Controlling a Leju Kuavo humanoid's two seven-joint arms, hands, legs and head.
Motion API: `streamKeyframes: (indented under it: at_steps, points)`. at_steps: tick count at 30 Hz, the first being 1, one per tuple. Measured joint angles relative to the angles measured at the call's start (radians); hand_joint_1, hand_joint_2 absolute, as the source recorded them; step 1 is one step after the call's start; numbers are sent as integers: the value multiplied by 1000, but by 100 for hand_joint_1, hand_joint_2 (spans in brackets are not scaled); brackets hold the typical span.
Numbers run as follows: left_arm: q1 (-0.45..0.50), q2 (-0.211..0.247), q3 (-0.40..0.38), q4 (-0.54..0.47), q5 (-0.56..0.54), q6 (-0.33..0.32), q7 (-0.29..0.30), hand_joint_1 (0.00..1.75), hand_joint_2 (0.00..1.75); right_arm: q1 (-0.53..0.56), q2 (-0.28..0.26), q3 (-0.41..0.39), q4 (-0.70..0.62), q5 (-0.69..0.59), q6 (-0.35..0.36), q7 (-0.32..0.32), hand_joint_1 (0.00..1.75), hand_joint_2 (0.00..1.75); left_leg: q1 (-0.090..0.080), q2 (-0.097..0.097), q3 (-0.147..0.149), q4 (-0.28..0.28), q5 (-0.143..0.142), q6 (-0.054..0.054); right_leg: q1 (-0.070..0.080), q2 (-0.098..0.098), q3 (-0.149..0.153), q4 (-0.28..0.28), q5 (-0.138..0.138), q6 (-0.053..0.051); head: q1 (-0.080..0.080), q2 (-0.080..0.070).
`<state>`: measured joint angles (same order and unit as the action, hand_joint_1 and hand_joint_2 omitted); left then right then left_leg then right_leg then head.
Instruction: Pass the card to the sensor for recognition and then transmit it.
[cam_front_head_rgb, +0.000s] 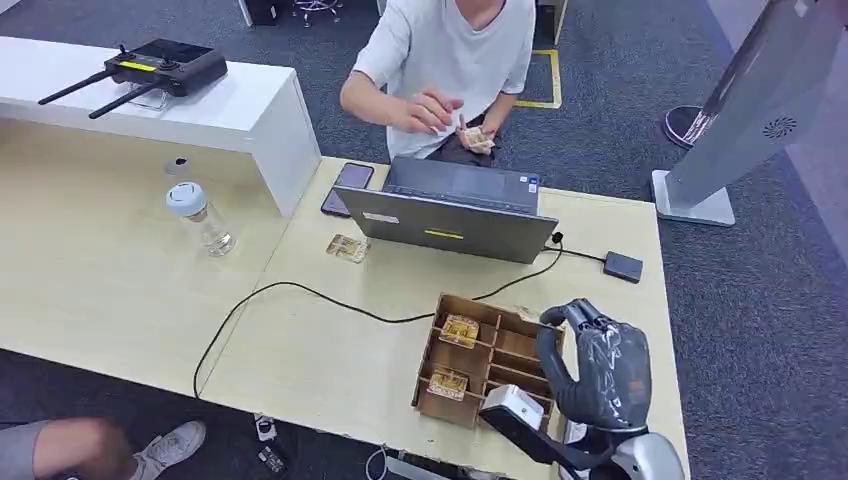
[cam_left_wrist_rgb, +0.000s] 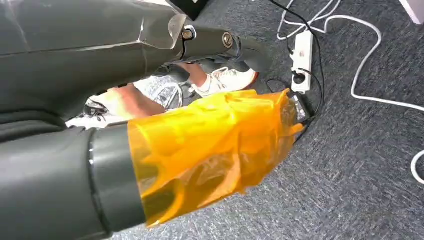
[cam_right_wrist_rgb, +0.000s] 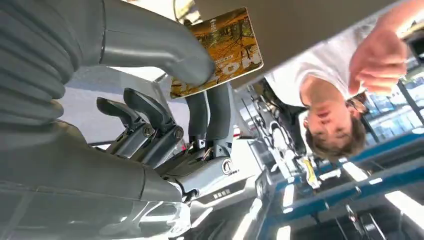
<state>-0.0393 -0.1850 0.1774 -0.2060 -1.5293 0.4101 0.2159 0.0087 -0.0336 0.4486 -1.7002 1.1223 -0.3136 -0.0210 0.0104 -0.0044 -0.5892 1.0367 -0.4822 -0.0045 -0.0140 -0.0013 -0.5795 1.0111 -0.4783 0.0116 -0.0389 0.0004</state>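
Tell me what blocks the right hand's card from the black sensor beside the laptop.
Nothing visible does: the right hand, pinching the card, is over the wooden box, and only bare table lies between it and the sensor.

The right hand (cam_front_head_rgb: 598, 372) is dark grey under a clear glossy film, with a silver wrist. The left hand (cam_left_wrist_rgb: 210, 150) wears a translucent orange wrap beyond a grey cuff.
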Motion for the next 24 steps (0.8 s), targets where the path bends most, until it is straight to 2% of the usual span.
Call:
streamKeyframes:
  at_steps: [12, 24]
  points:
    - [0, -1, 6, 0, -13, 0, 0, 0, 0, -45, 25, 8, -76, -121, -22, -54, 175, 175, 0, 0, 0, 0, 0, 0, 0, 0, 0, 0, 0, 0, 0, 0]
    - [0, -6, 5, 0, -39, 6, -21, 0, 0, -114, 50, 16, -48, -159, -8, -76, 175, 175, 0, 0, 0, 0, 0, 0, 0, 0, 0, 0, 0, 0, 0, 0]
